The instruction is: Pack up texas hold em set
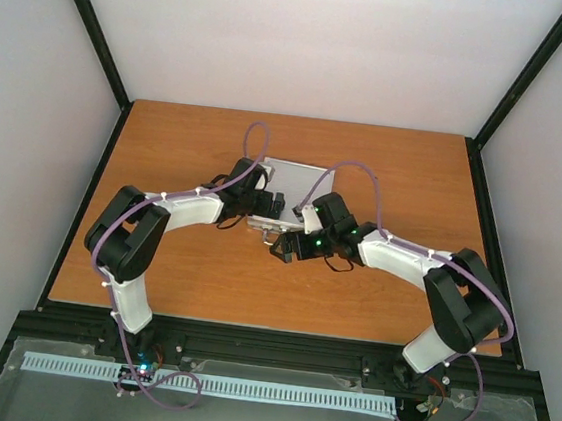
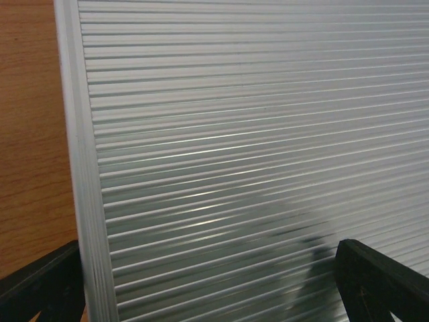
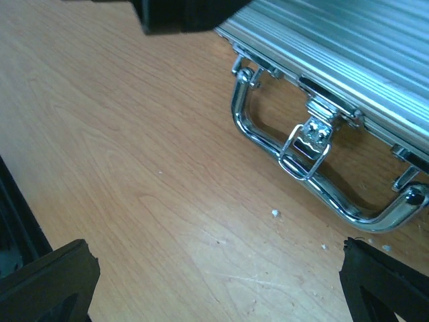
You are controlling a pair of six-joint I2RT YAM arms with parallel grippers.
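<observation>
The texas hold em set shows only as a ribbed silver case [image 1: 295, 175], lying flat with its lid down near the middle of the table; its inside is hidden. My left gripper [image 1: 264, 206] hovers open just over the lid [image 2: 255, 134], near the lid's left edge, with nothing between its fingers [image 2: 40, 285]. My right gripper [image 3: 214, 282] is open over bare wood in front of the case. The chrome handle [image 3: 295, 171] and the centre latch [image 3: 312, 137] lie just beyond it. From above, the right gripper [image 1: 293, 244] sits at the case's near edge.
The wooden table [image 1: 197, 151] has black rails on its sides and white walls beyond them. Small white crumbs [image 3: 275, 213] lie on the wood near the handle. The dark body of the left gripper [image 3: 181, 13] shows at the top of the right wrist view.
</observation>
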